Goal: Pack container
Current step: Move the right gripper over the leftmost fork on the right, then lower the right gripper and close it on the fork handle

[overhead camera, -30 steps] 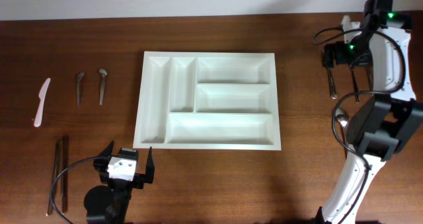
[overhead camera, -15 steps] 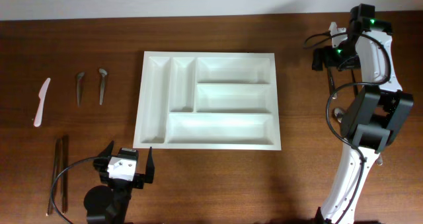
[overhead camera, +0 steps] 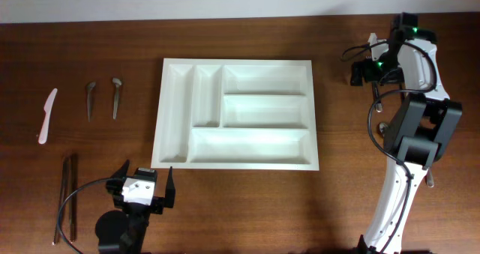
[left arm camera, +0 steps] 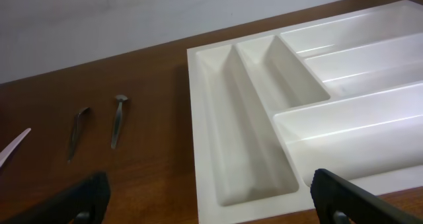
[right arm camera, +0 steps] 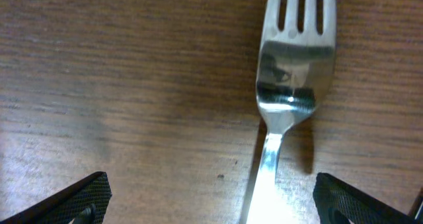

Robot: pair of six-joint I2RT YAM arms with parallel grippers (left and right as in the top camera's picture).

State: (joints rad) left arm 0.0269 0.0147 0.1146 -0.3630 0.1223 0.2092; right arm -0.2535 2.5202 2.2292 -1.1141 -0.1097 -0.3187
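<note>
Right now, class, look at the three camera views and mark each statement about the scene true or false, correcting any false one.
1. Every compartment of the container is empty. True.
2. The right claw is shut on the fork. False: the claw is open, and the fork lies on the table between its fingers.
3. Two small metal utensils lie on the table to the left of the container. True.
4. The white plastic knife lies in the container's longest compartment. False: it lies on the table at the far left, well apart from the container.
5. The left claw is open and holds nothing. True.
</note>
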